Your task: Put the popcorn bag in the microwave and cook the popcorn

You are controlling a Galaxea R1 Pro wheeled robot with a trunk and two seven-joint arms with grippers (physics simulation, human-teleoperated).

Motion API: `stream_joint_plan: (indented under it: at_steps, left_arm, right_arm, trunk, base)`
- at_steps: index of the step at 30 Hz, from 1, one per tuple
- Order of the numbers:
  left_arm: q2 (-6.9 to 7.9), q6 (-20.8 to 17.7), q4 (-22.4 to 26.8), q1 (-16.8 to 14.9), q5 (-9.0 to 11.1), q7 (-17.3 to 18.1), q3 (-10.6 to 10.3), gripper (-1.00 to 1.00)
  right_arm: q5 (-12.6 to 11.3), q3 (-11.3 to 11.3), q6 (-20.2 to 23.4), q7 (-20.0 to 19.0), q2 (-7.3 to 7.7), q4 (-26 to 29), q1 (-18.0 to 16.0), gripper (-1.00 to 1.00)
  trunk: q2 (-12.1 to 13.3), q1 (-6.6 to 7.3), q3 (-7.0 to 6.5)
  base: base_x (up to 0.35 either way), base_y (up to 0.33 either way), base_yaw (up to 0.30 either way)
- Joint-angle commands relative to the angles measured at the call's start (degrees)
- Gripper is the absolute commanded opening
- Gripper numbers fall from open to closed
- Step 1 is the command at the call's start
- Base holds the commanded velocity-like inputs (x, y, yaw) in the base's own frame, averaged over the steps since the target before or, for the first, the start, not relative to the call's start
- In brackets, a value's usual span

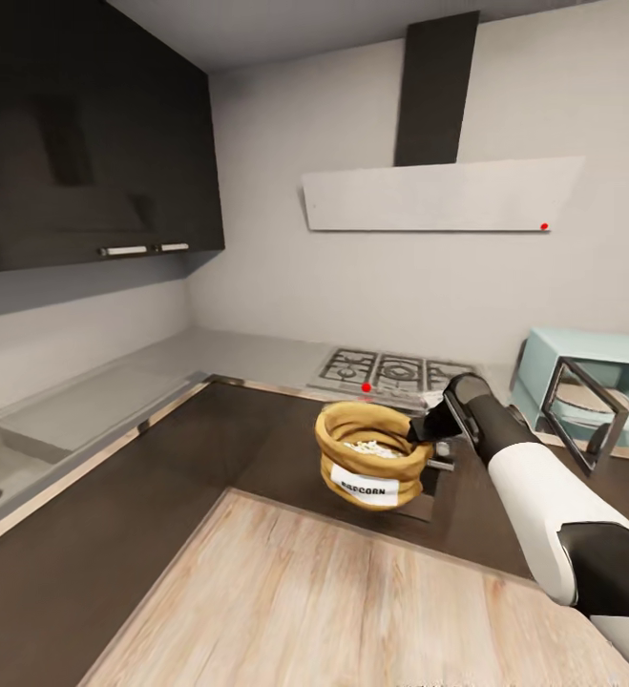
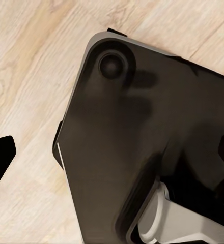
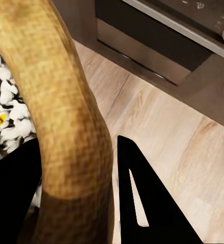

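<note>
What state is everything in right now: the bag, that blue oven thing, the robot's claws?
Popcorn bag: held in the air by its rim, upright, white popped bits inside.
Microwave: door swung open.
Right gripper: shut on the bag's rim.
Left gripper: cannot tell.
Hob: no flame visible.

Popcorn bag (image 1: 372, 466): coarse woven tan cloth, matt, paper-like white label. Wall cabinets (image 1: 85, 143): glossy dark. Floor (image 1: 352, 611): light wood grain. Countertop (image 1: 94, 401): polished grey, shiny metal edge.
</note>
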State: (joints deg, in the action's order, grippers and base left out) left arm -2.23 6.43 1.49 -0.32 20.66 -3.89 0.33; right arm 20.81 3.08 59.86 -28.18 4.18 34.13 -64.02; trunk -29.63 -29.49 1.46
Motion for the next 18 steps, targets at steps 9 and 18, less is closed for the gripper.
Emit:
stream_joint_plan:
  at_steps: [9,18]
  left_arm:
    - [0.03,0.2,0.0,0.0,0.3,-0.1,0.1,1.00]
    - [0.00,0.2,0.0,0.0,0.3,-0.1,0.1,1.00]
  right_arm:
    - [0.3,0.1,0.1,-0.6,1.91,0.1,0.0,-1.00]
    - [0.3,0.1,0.1,-0.6,4.28,0.1,-0.1,-1.00]
  trunk:
    - [-0.1,-0.03,-0.34]
    - [-0.1,-0.03,-0.79]
  base:
    - [0.000,0.000,-0.255]
    - [0.000,0.000,-0.255]
